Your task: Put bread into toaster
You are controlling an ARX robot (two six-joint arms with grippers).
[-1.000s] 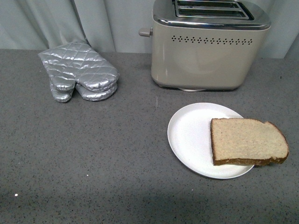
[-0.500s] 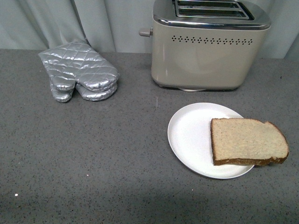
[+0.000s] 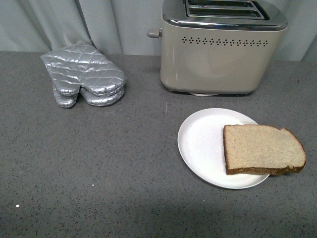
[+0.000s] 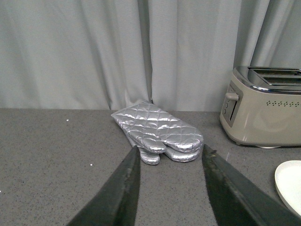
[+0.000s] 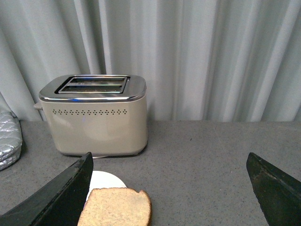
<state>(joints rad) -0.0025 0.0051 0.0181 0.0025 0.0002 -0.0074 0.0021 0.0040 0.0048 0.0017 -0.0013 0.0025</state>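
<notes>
From the front we see the bread (image 3: pixel 262 148) flat on the white plate (image 3: pixel 200 144), overhanging its right rim, near the toaster (image 3: pixel 218 54) on the counter (image 3: pixel 99 163). Left wrist: the left tool (image 4: pixel 170 149) stands apart. Right wrist: the right tool (image 5: pixel 169 157) gapes wide.

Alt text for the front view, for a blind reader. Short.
A slice of bread lies flat on a white plate, its right end overhanging the rim, on a grey speckled counter. Behind the plate stands a beige toaster with two slots in its chrome top. Silver quilted oven mitts lie further left, before a pale curtain.
</notes>
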